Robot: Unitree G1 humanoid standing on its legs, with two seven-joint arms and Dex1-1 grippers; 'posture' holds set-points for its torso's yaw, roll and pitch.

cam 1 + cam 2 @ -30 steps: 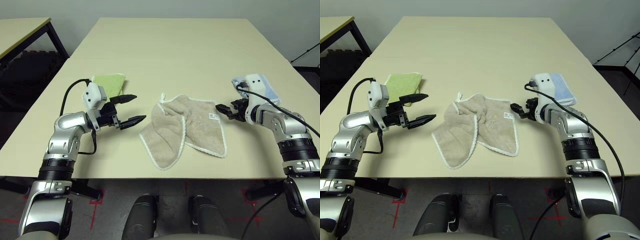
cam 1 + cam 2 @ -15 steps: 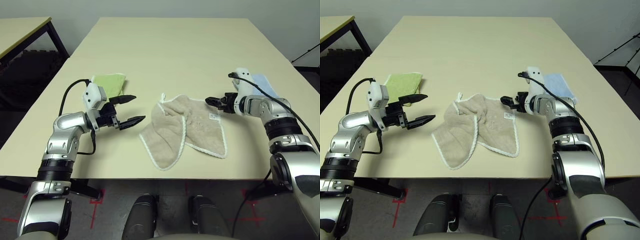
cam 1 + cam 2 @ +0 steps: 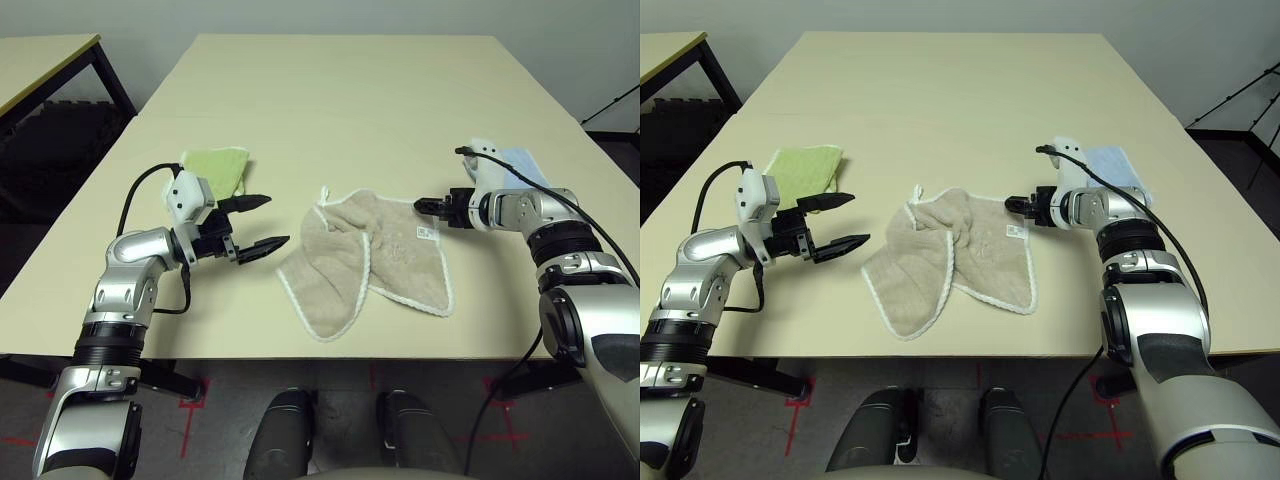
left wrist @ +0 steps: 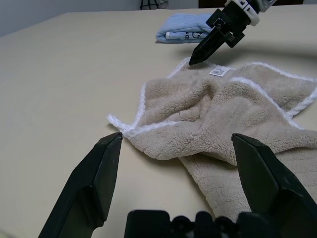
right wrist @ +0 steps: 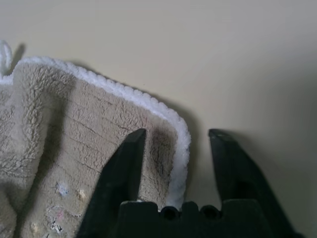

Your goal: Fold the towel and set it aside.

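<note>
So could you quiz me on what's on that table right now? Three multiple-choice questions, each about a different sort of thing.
1. Where is the lime-green towel?
A. on the robot's left side
B. on the robot's right side
C. under the beige towel

2. How many towels lie on the table?
A. one
B. two
C. three

3. What state is the left gripper in?
A. shut on the beige towel
C. shut, holding nothing
B. open, holding nothing

Answers:
1. A: the lime-green towel lies behind the left gripper.
2. C: lime-green, beige towel and light-blue towel.
3. B: its fingers are spread, short of the beige towel.
</note>
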